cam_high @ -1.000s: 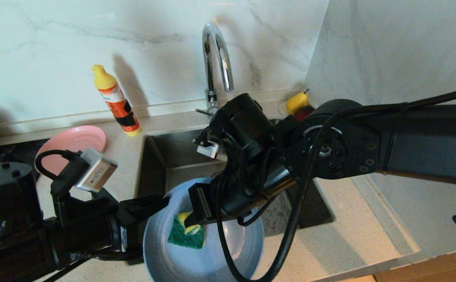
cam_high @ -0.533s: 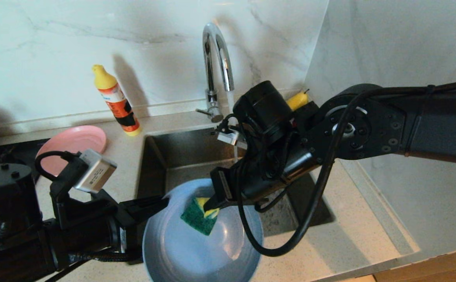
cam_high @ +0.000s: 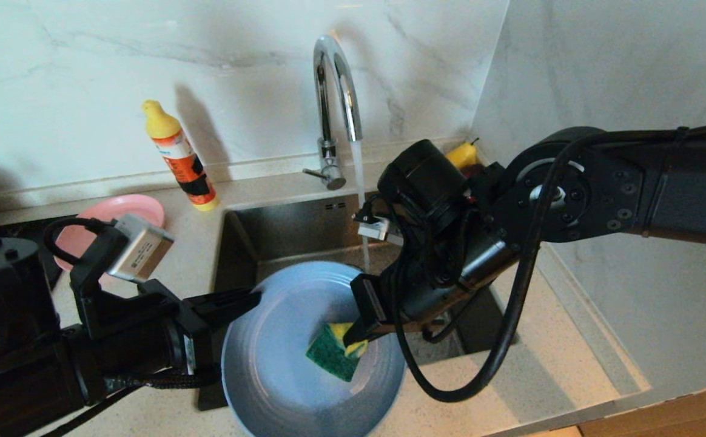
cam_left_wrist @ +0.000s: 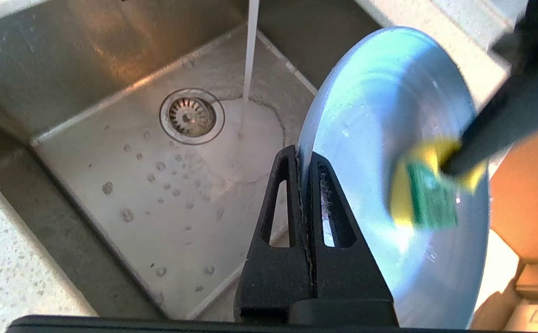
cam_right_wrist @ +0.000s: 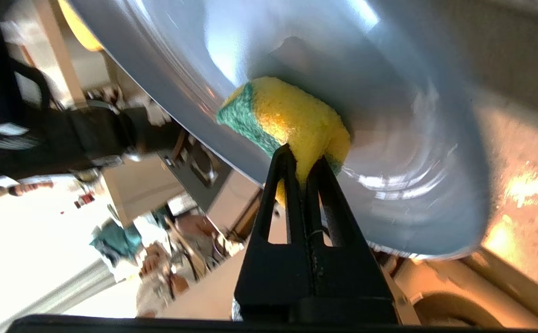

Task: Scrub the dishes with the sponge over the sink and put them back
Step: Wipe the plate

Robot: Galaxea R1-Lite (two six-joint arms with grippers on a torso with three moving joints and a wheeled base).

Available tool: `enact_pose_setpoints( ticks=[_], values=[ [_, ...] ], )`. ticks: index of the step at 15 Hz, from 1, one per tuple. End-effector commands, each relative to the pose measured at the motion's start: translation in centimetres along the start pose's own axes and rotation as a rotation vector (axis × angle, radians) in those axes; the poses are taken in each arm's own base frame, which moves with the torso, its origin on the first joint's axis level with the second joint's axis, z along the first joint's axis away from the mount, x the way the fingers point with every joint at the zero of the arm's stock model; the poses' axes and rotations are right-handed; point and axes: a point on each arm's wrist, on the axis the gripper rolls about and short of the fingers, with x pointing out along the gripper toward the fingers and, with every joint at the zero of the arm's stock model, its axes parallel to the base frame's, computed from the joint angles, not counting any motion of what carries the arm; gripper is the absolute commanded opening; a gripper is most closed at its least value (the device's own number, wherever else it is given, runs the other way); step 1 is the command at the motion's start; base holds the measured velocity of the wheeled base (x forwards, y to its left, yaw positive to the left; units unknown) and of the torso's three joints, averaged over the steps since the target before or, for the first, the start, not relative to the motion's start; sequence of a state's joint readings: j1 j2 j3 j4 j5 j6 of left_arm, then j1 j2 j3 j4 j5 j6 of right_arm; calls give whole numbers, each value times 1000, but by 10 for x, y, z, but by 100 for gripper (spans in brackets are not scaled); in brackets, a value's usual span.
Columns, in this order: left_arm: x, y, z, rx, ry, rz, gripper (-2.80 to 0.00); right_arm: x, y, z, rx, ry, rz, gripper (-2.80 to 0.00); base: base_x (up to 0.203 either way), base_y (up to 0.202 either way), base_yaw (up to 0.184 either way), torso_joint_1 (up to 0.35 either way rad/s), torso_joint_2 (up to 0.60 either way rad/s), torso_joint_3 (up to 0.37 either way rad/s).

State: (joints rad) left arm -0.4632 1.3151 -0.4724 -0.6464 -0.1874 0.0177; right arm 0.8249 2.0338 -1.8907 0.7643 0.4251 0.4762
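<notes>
Left tool (cam_high: 250,298) is clenched on the left rim of the pale-blue plate (cam_high: 280,364), holding it tilted over the near edge of the sink (cam_high: 286,224); in the left wrist view the rim sits pinched between the two fingers (cam_left_wrist: 280,194). Right tool (cam_high: 353,337) is clenched on the sponge (cam_high: 332,353), yellow side gripped, green face up, the sponge pressed against the plate's inner surface right of centre. Tap (cam_high: 335,91) runs water into the basin behind the plate; pink plate (cam_high: 134,212) lies on the counter (cam_high: 547,358) at far left, beside the detergent bottle (cam_high: 180,155).
</notes>
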Motion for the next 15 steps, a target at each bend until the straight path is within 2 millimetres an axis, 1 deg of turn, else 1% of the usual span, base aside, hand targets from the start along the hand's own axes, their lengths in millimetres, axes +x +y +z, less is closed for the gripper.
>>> enact_pose_setpoints(
  ticks=[1,2,5,8,10,12,15],
  values=[
    [1,1,4,-4,-14,0,-280,4,-1,-7,0,35,-7,-280,0,0,0,0,0,0],
    [1,0,4,-7,-14,0,-280,6,1,-9,-6,43,-5,-280,0,0,0,0,0,0],
    [1,0,1,-12,-3,-1,-280,22,12,-13,-37,71,11,-280,0,0,0,0,0,0],
    [0,0,-8,-26,26,-2,-280,31,23,-9,-66,62,37,-280,0,0,0,0,0,0],
    [0,0,-12,-30,43,-2,-280,31,27,-8,-82,44,52,-280,0,0,0,0,0,0],
    [2,0,-12,-33,47,-3,-280,26,30,-8,-93,24,65,-280,0,0,0,0,0,0],
    [-1,0,-12,-32,44,-2,-280,27,32,-1,-112,-27,90,-280,0,0,0,0,0,0]
  ],
)
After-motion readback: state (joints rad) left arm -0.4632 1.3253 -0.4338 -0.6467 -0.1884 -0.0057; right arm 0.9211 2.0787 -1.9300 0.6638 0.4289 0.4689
